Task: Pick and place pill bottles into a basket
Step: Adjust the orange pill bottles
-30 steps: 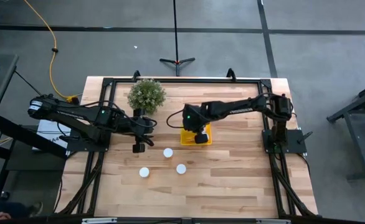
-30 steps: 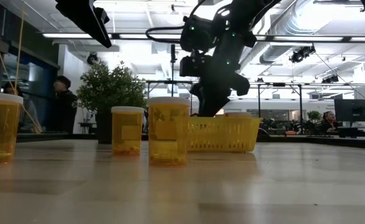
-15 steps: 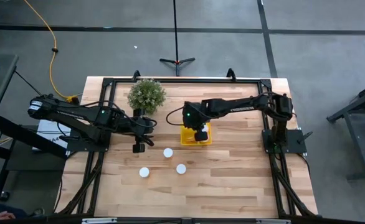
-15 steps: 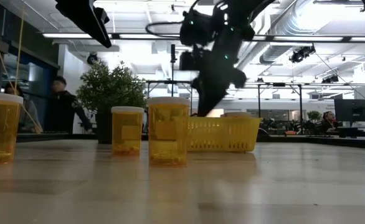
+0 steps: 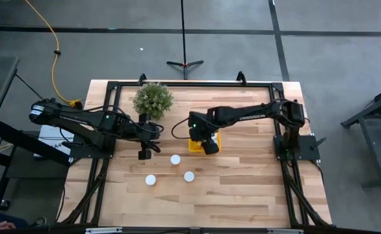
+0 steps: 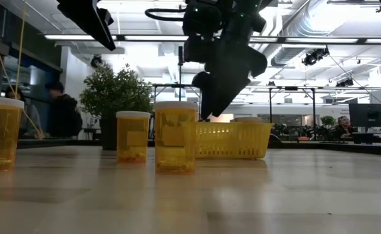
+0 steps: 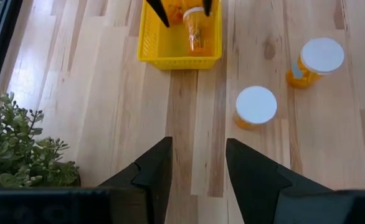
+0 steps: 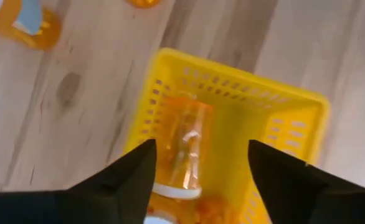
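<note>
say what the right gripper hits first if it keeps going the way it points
Probably the bottle lying in the basket; the open right gripper points down at it from above, though the gap between them is unclear.

The basket sits near the middle of the table, with the potted plant at its ten o'clock toward the far edge. Three pill bottles stand upright on the table at the basket's seven to eight o'clock: one nearest it, a second nearer the front edge, a third farthest out. Another bottle lies on its side inside the basket.
</note>
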